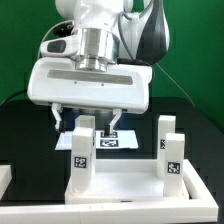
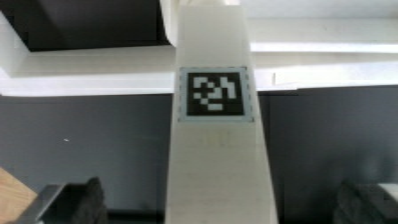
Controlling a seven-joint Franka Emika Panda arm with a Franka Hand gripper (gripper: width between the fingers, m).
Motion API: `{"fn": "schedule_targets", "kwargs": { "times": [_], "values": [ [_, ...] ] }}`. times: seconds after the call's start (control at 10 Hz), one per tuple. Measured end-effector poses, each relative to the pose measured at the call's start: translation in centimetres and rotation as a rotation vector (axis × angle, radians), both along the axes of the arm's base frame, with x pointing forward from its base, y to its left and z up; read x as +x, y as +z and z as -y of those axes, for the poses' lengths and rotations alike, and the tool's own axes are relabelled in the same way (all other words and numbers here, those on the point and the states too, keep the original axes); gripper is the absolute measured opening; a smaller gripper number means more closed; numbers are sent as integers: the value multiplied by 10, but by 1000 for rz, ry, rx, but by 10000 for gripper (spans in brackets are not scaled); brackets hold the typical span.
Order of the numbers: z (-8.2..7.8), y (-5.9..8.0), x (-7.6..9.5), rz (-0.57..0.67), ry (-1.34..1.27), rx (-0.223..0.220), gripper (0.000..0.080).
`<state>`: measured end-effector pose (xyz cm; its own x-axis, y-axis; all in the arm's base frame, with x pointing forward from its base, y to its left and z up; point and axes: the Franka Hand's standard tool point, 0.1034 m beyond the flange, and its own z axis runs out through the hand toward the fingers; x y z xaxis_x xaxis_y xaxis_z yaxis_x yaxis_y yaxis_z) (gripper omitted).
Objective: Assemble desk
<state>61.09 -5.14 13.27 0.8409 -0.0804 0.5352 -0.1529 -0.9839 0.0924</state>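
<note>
The white desk top panel (image 1: 122, 192) lies flat at the front of the exterior view with tagged square leg posts standing up from it: front left (image 1: 80, 160), front right (image 1: 172, 165) and back right (image 1: 165, 131). A fourth post (image 1: 86, 126) stands at the back left, between my fingers. My gripper (image 1: 86, 120) hangs over it, open. In the wrist view this post (image 2: 217, 130) runs down the middle with its tag showing. The dark fingers (image 2: 71, 205) stand well apart from it on both sides of the gripper (image 2: 222, 206). The panel (image 2: 89, 70) shows behind the post.
The marker board (image 1: 120, 141) lies on the black table behind the desk. A white block (image 1: 5, 176) sits at the exterior view's left edge. A green wall stands behind.
</note>
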Motion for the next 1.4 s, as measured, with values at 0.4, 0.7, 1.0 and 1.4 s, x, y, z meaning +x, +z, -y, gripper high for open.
{"fn": "schedule_targets", "kwargs": {
  "times": [0.4, 0.7, 1.0, 1.4],
  "values": [
    [14, 27, 12, -167, 33, 91, 648],
    [17, 27, 15, -382, 29, 180, 648],
    [13, 14, 9, -593, 2, 250, 648],
    [10, -8, 18, -579, -10, 225, 648]
  ]
}}
